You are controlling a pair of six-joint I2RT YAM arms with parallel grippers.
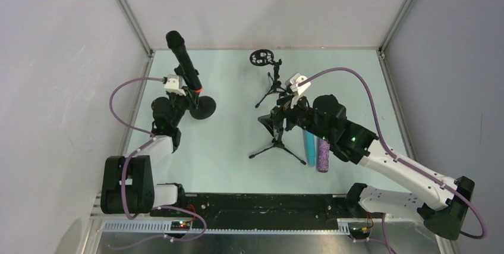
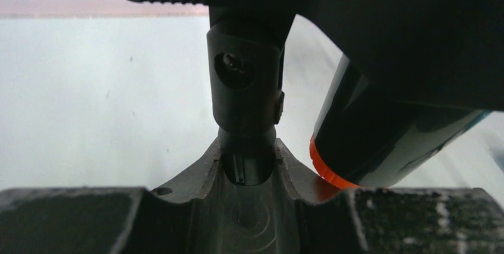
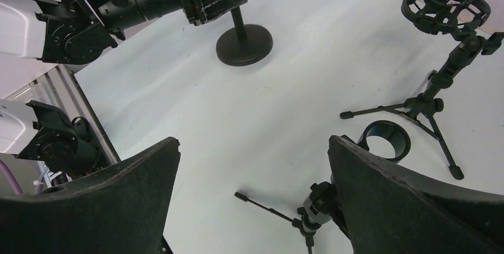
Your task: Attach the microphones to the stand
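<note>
Here the black microphone sits already in the round-base stand, at the far left of the surface. It is tilted, with its head up and away from the arms, and its orange-red end is low, just beside the top of the stand's post. The left end effector is closed around this post. In the left wrist view both fingers press the post from each side, right under the joint.

The cyan microphone and the purple microphone lie flat on the surface, side by side and parallel. They are partly under the right arm and not on any stand.

The right end effector is wide open and holds nothing. It hangs above the near tripod stand, whose empty ring clip shows just beside the right finger. The far tripod stand stands behind it, near the back edge, and its round cage holder is also empty.
</note>
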